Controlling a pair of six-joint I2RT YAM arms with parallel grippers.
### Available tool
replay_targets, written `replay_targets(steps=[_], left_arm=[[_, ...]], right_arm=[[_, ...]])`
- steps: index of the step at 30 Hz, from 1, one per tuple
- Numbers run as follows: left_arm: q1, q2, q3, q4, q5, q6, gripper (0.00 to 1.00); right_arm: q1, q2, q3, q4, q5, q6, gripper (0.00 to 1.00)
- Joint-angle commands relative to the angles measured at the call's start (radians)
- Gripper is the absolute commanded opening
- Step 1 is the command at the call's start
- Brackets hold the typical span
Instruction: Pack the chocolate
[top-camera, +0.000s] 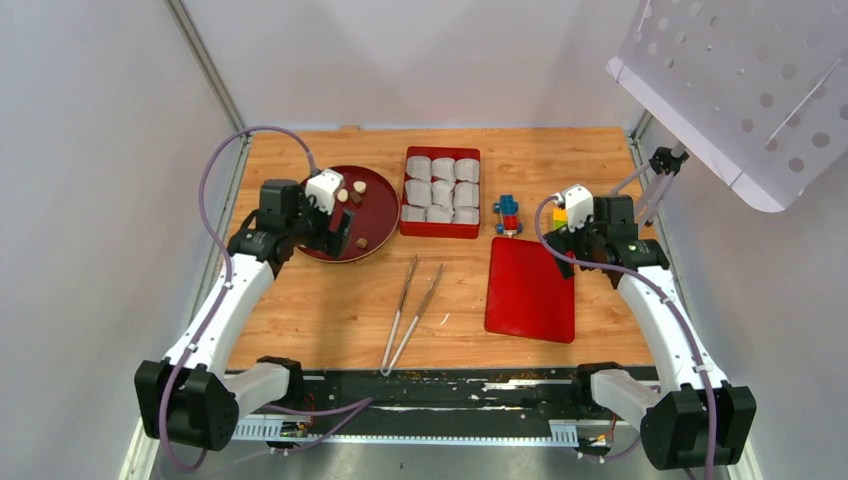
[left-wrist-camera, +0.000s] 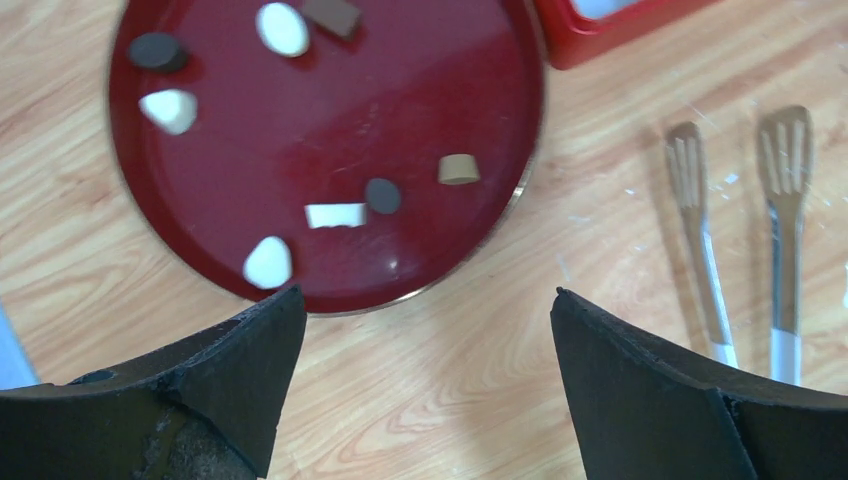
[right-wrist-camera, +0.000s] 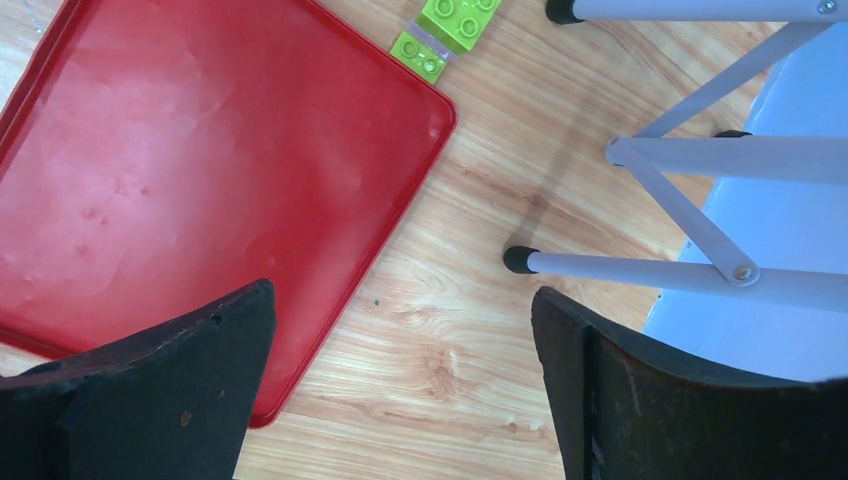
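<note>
Several chocolate lumps, dark brown (left-wrist-camera: 157, 50), tan (left-wrist-camera: 458, 169) and white (left-wrist-camera: 268, 262), lie on a dark red round plate (left-wrist-camera: 400, 100); the plate also shows at the left in the top view (top-camera: 378, 210). A red box (top-camera: 440, 231) of white paper cups (top-camera: 442, 190) stands right of the plate. My left gripper (left-wrist-camera: 425, 305) is open and empty over bare wood just off the plate's edge; it also shows in the top view (top-camera: 336, 243). My right gripper (right-wrist-camera: 400, 300) is open and empty beside the red lid's (right-wrist-camera: 200, 150) edge, and shows in the top view (top-camera: 580, 255).
Metal tongs (top-camera: 410, 310) lie on the wood in front of the box, also seen in the left wrist view (left-wrist-camera: 705, 250). Toy blocks (top-camera: 508, 213) sit right of the box; a green block (right-wrist-camera: 445, 25) lies by the lid. White tripod legs (right-wrist-camera: 640, 268) stand at the right.
</note>
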Motion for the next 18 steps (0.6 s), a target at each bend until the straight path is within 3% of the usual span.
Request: replay_targets(steps=[1, 6, 11, 18], left_arm=[[-0.096, 0.019, 0.014, -0.047, 0.085, 0.069, 0.97], [-0.239, 0.064, 0.016, -0.098, 0.110, 0.069, 0.88], [-0.319, 0.112, -0.005, -0.052, 0.097, -0.040, 0.82], [-0.439, 0.194, -0.028, -0.062, 0.114, 0.017, 0.75]], right_arm=[[-0.004, -0.014, 0.017, 0.042, 0.038, 0.021, 1.00], [-0.004, -0.015, 0.048, 0.000, -0.105, -0.055, 0.99], [-0.004, -0.020, 0.064, 0.008, -0.087, -0.056, 0.96], [-0.004, -0.076, 0.025, 0.005, -0.101, -0.049, 0.95]])
